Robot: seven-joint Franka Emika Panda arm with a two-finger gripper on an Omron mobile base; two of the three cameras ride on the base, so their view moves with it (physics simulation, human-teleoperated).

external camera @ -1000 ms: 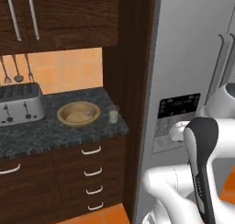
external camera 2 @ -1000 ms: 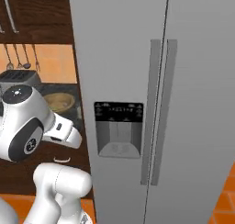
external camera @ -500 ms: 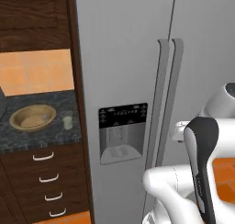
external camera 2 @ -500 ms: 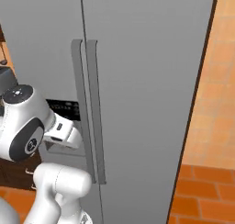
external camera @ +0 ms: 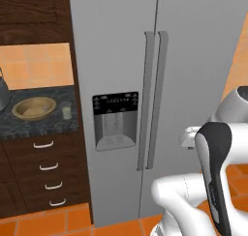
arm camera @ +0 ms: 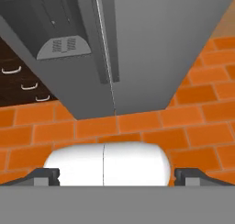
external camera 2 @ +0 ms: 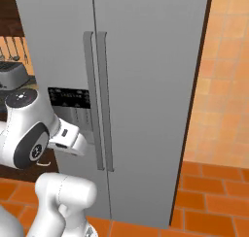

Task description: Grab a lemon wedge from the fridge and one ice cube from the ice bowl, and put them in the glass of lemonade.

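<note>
The fridge [external camera: 160, 85] stands straight ahead with both doors shut, its two long handles [external camera: 154, 99] side by side at the middle seam and the black dispenser panel [external camera: 115, 119] set in the left door. To its left a dark desk [external camera: 43, 126] carries the bowl [external camera: 34, 108] near the middle of the visible top, and the glass [external camera: 66, 112] stands just beside the bowl on the fridge side, close to the desk's right edge. I cannot make out any ice in the bowl. Drawers [external camera: 48, 167] with pale handles sit under the desk. The hand [arm camera: 117, 176] points down at the orange tiled floor [arm camera: 193, 126] in front of the fridge's foot, its two dark tips [arm camera: 46, 176] spread wide and holding nothing.
</note>
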